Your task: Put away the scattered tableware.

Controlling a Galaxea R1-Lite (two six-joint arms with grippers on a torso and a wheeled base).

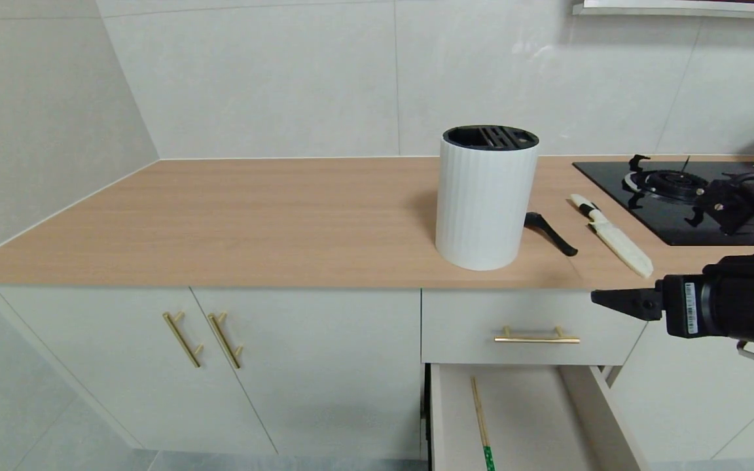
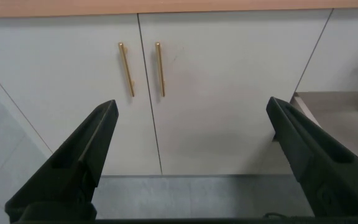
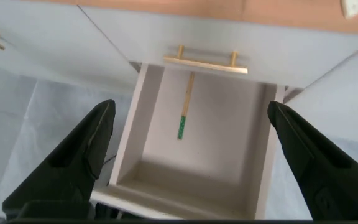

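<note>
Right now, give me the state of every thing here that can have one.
Lower drawer: pulled open, chopsticks lying inside.
Upper drawer: shut.
Cupboard doors: both shut.
White holder: upright on the counter, nothing sticking out.
White knife: lying flat on the counter.
Black-handled tool: lying flat, partly hidden behind the holder.
Burner: no flame.
Left pincer: open, empty.
Right pincer: open, empty.

A white ribbed cylindrical utensil holder (image 1: 485, 203) with a black slotted top stands upright on the wooden countertop (image 1: 252, 216). Just beside its base a black handle (image 1: 550, 233) pokes out, lying flat. Near that, a cream knife (image 1: 612, 235) with a dark band on its grip also lies flat. Below, the open drawer (image 1: 580, 418) holds wooden chopsticks (image 1: 480, 415) with green ends, lying lengthwise.
</note>
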